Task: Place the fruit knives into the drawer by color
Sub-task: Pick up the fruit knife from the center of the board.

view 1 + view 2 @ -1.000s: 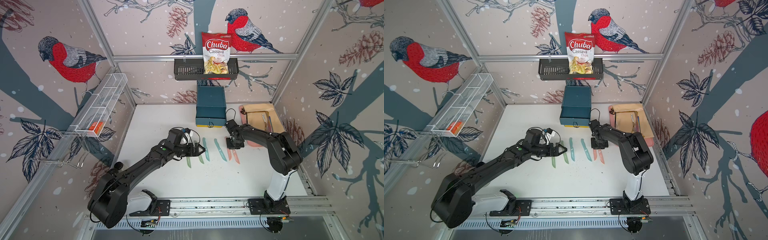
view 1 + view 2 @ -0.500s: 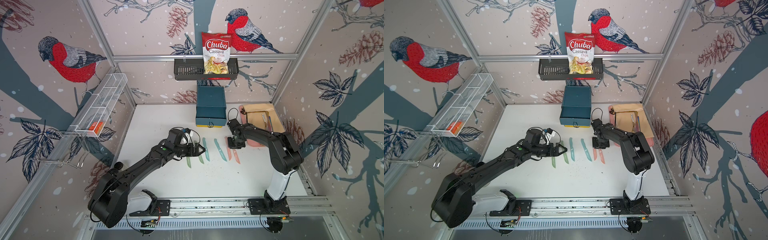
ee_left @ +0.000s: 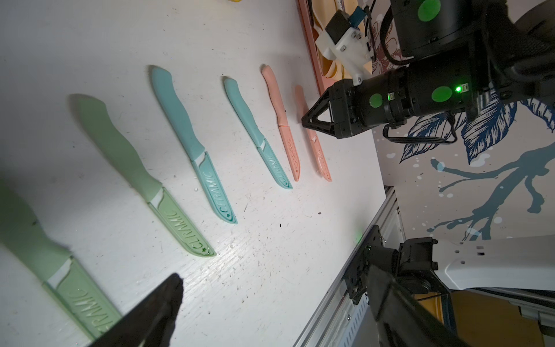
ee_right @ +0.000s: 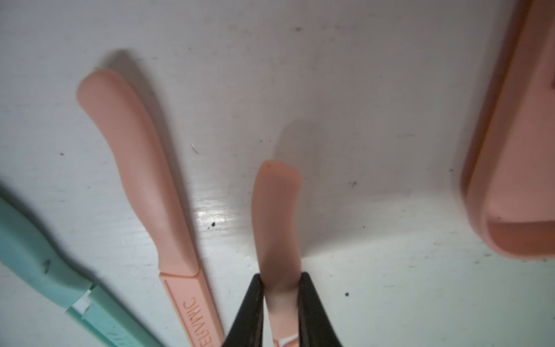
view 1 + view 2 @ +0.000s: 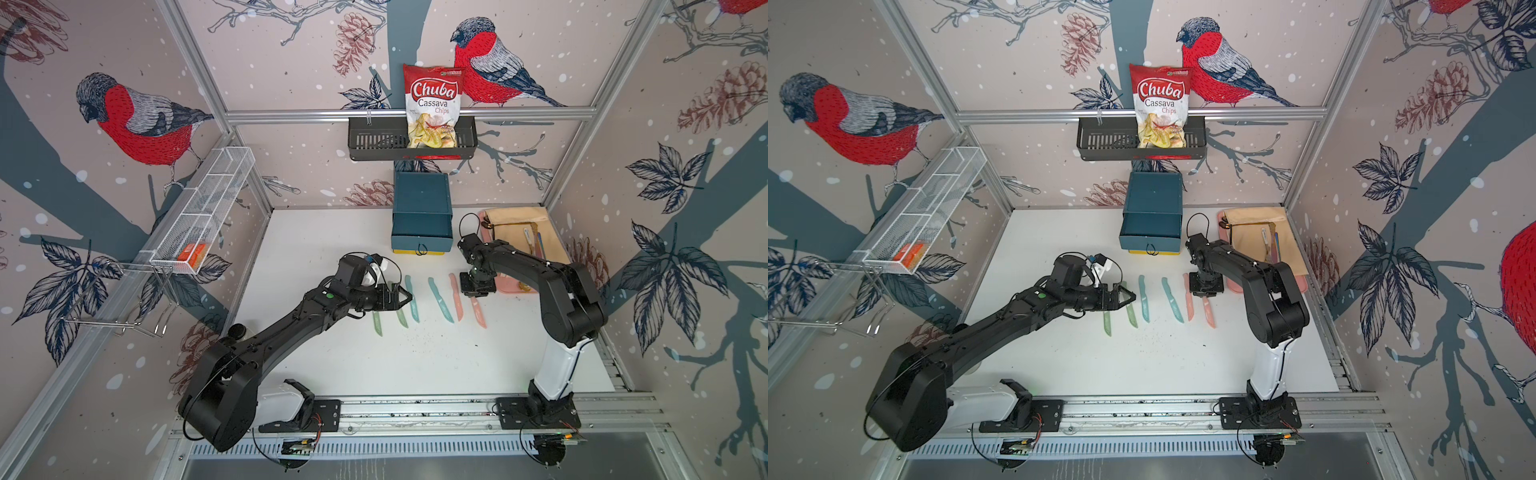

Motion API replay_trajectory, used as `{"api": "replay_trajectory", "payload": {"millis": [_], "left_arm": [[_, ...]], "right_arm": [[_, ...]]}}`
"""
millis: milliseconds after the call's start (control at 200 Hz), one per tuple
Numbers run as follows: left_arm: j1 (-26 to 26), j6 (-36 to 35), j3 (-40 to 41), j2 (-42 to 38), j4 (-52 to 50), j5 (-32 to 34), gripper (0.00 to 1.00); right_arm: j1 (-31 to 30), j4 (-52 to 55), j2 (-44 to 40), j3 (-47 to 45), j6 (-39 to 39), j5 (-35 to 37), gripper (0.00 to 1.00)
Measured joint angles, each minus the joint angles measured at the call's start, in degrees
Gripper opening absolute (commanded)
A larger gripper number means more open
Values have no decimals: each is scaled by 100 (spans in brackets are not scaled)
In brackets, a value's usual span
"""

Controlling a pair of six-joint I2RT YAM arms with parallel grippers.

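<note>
Six fruit knives lie in a row on the white table: two green (image 5: 377, 325) (image 5: 401, 319), two teal (image 5: 412, 300) (image 5: 440, 301), two pink (image 5: 456, 297) (image 5: 478, 312). My right gripper (image 5: 477, 291) is shut on the handle of the outermost pink knife (image 4: 277, 210), whose blade rests low at the table. The other pink knife (image 4: 141, 180) lies beside it. My left gripper (image 5: 405, 297) hangs open over the green knives (image 3: 126, 168), nothing between its fingers (image 3: 159, 306). Behind the row stands the drawer (image 5: 422, 195), its teal top drawer (image 5: 422, 241) pulled forward.
A pink tray (image 5: 509, 286) with a beige cloth and darker cutlery sits at the back right, close to my right gripper. A black wall basket (image 5: 374, 141) holds a chips bag (image 5: 432, 108). A wire basket (image 5: 199, 220) hangs on the left wall.
The right wrist has shifted slightly to the right while staying shut on the pink knife. The left arm has held still and open.
</note>
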State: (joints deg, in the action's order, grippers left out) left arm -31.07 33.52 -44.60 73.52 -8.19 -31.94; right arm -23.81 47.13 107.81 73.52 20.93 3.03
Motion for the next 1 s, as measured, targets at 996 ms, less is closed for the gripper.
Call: {"api": "replay_trajectory", "payload": {"millis": [996], "left_arm": [[0,-96,-181,205,15,-85,97]], "right_arm": [[101,527,-271,586,7,33,0]]}}
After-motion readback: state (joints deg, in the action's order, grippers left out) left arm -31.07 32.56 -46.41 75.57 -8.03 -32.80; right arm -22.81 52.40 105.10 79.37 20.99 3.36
